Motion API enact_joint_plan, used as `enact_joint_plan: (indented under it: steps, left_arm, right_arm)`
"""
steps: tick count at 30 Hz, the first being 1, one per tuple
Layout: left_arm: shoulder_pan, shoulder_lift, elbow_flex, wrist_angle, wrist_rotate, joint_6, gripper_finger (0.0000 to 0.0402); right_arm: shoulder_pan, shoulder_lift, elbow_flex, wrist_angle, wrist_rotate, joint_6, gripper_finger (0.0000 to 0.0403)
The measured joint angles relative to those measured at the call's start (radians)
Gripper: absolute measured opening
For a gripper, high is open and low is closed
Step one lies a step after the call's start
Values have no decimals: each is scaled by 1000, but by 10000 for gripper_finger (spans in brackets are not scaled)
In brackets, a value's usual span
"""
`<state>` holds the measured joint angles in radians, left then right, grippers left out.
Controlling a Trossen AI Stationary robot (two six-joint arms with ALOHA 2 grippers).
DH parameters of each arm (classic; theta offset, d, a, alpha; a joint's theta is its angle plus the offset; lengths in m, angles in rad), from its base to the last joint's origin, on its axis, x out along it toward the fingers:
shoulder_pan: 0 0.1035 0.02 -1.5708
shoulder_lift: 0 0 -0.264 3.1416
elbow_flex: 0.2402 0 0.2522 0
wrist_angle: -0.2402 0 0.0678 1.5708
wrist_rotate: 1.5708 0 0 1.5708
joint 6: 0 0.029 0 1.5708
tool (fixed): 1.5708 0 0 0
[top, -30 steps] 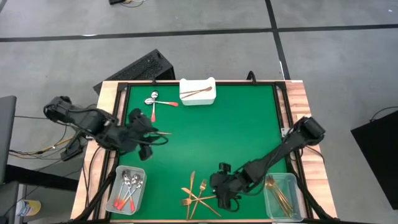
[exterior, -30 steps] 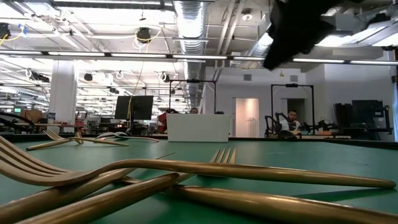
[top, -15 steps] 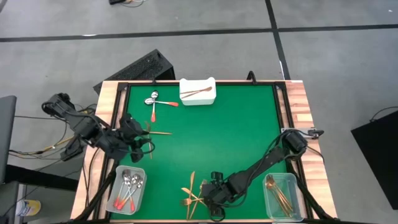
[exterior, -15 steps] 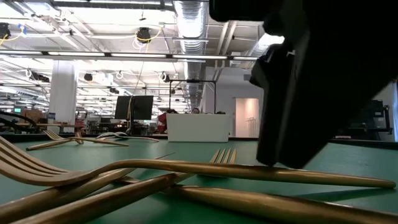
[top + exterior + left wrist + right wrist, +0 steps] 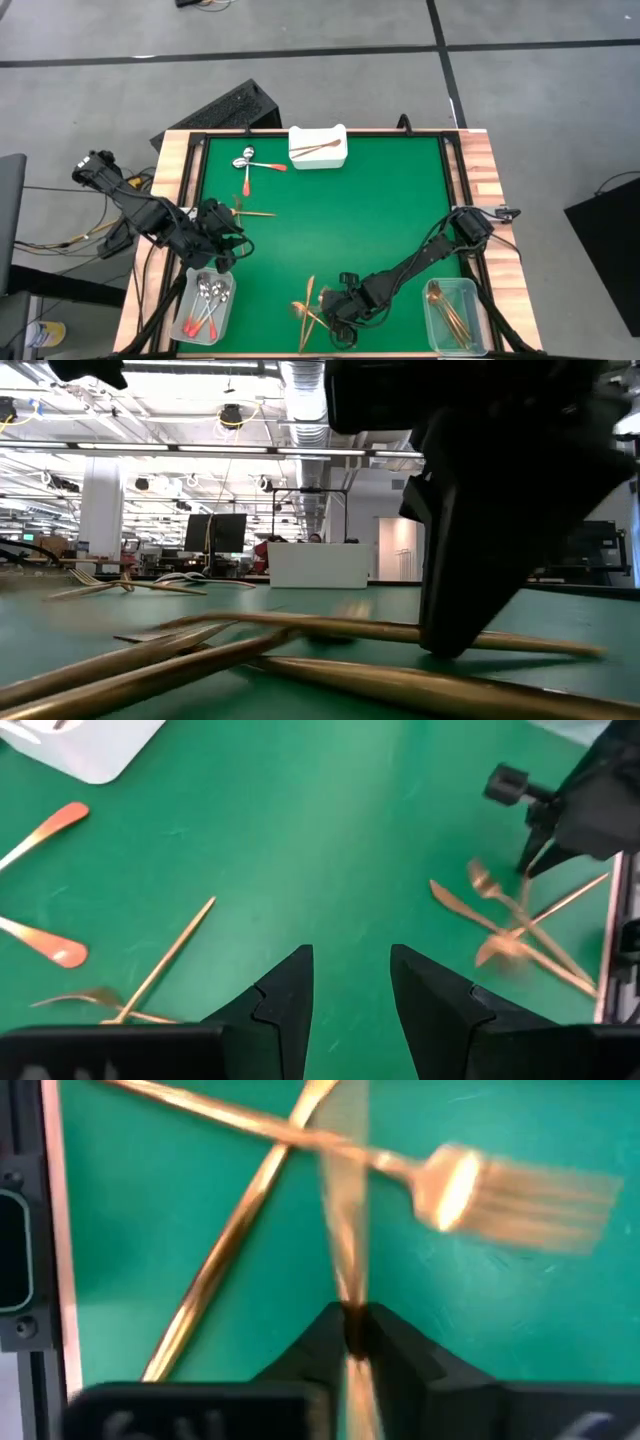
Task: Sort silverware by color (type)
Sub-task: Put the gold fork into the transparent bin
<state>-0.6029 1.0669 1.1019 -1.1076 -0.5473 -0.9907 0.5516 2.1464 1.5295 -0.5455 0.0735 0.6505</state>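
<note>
Gold forks and knives (image 5: pixel 312 312) lie crossed near the table's front edge, and my right gripper (image 5: pixel 335 315) stands on them, shut on one slim gold piece (image 5: pixel 345 1230). In the low view its dark fingers (image 5: pixel 470 560) come down onto that pile (image 5: pixel 300 630). My left gripper (image 5: pixel 350 1010) hangs open and holds nothing, over the table's left side by the left bin (image 5: pixel 205 305). Red-handled spoons (image 5: pixel 250 165) and copper pieces (image 5: pixel 250 212) lie on the green mat at the far left. My right gripper pinches a slim gold piece (image 5: pixel 347 1295) between its two fingers, coming steeply from above and slanting in from the table's right. The piece runs straight out ahead from between the fingers. It stays low among the other gold pieces; whether it is lifted I cannot tell.
A clear bin (image 5: pixel 452 312) with gold pieces stands at the near right. The left bin holds red-handled spoons. A white tray (image 5: pixel 318 148) with a copper piece sits at the far edge. The mat's middle (image 5: pixel 350 220) is bare.
My right gripper has sunk almost straight down onto the gold pile and shut on one piece; the pile's pieces have shifted. My left gripper has moved down and toward the near edge, closer to the left bin, staying open.
</note>
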Motion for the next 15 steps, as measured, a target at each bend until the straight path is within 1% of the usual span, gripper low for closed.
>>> enact_joint_plan:
  steps: [2, 3, 7, 9, 12, 15]
  left_arm:
    - [0, 0, 0, 25, -3, 7, 121]
    - [0, 0, 0, 39, -8, 11, 121]
    - [0, 0, 0, 68, -11, 29, 121]
    - [0, 0, 0, 71, -13, 32, 121]
    - [0, 0, 0, 75, -22, 39, 121]
    - [0, 0, 0, 85, -58, 44, 121]
  right_arm:
    - [-2, -1, 0, 2, -21, 15, 31]
    - [-4, -2, 1, 2, -25, 27, 20]
    - [-12, -23, -2, -26, -57, 103, 19]
    - [-11, -51, -4, -42, -55, 123, 18]
    - [-1, -129, -3, -62, -14, 154, 16]
    - [17, -204, -1, -115, 101, 196, 16]
